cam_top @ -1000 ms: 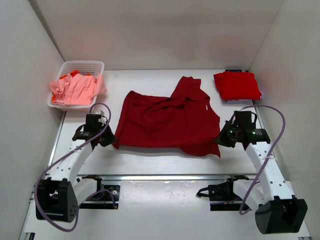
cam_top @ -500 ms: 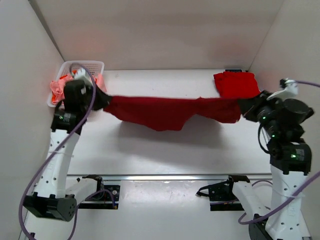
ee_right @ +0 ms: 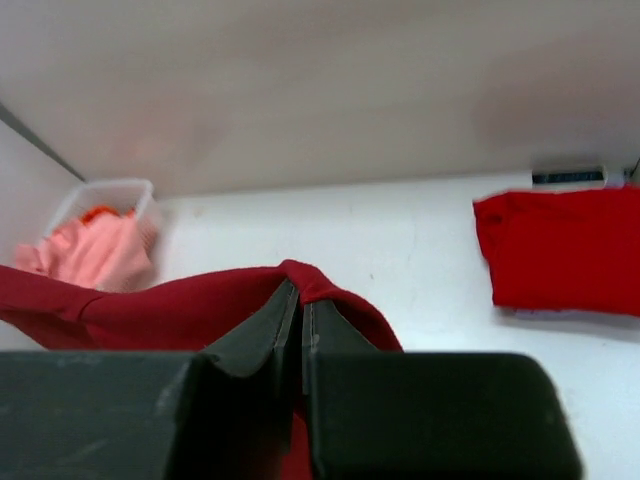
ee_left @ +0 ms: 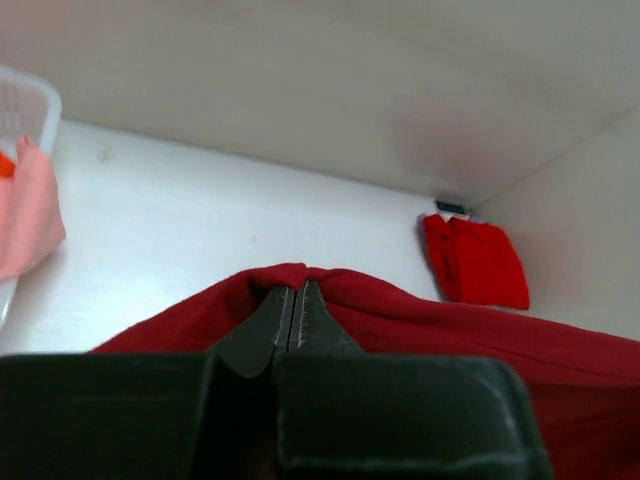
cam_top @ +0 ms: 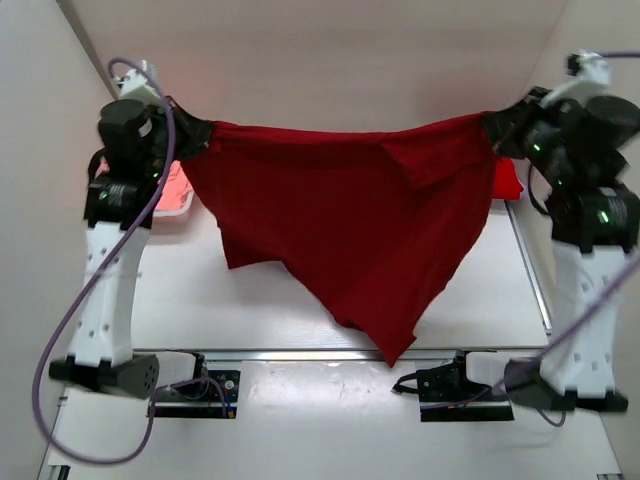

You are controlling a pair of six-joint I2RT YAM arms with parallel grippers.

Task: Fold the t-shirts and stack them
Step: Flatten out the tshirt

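From the top camera I see the dark maroon t-shirt [cam_top: 350,220] hanging in the air between both arms. Its top edge is stretched taut and its lower end droops to a point above the desk [cam_top: 250,300]. The left claw [cam_top: 190,135] pinches one upper corner and the right claw [cam_top: 490,125] pinches the other. A sliver of the bright red t-shirt [cam_top: 508,180] shows past the cloth's right end.

On the left wrist camera the fingers are pressed together on a ridge of maroon cloth. The bright red t-shirt lies folded in the desk's far right corner, and a salmon-pink t-shirt [ee_left: 25,210] hangs over the white basket [ee_left: 25,110].

The right wrist camera shows the same kind of pinch. A small dark thing [ee_right: 570,176] sits just behind the bright red t-shirt, too blurred for me to read any marking.
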